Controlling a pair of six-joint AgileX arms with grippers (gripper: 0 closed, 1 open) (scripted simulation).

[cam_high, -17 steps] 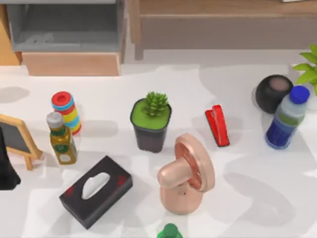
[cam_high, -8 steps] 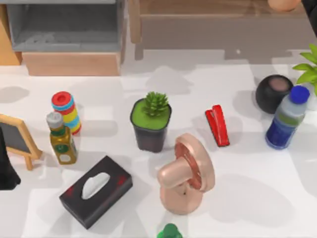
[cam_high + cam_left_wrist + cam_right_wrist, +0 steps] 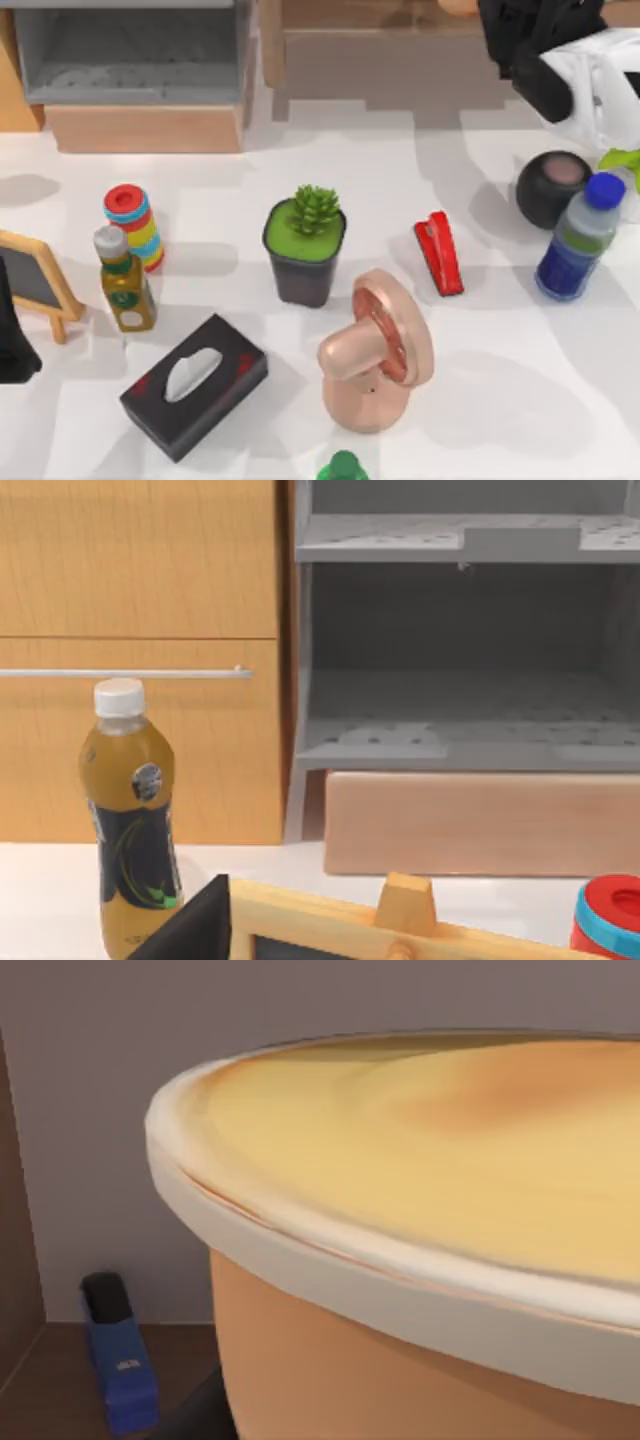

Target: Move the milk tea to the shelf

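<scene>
Overhead: right arm's gripper (image 3: 530, 35) at the far right of the table, above the shelf (image 3: 400, 20); clenched on the milk tea. Milk tea (image 3: 458, 6) visible as a tan sliver at the picture's upper edge, held in the gripper. Right wrist view: milk tea cup (image 3: 420, 1260) very close, pale rim and tan-yellow lid above an orange-tan wall; small blue object (image 3: 118, 1365) standing on a brown surface behind it. Left arm (image 3: 12, 340) parked at the table's left edge, beside a small chalkboard easel (image 3: 38, 280). Across the white table (image 3: 480, 400): black tissue box (image 3: 193, 385), yellow-green bottle with grey cap (image 3: 124, 280), striped stacked toy (image 3: 134, 225), potted succulent (image 3: 305, 245), copper-pink stand (image 3: 378, 350), red stapler (image 3: 439, 253), dark sphere (image 3: 552, 186), blue-capped water bottle (image 3: 578, 240). Grey-lined open box (image 3: 130, 60) at far left. Left wrist view: tea bottle with white cap (image 3: 130, 820) before wooden panels.
</scene>
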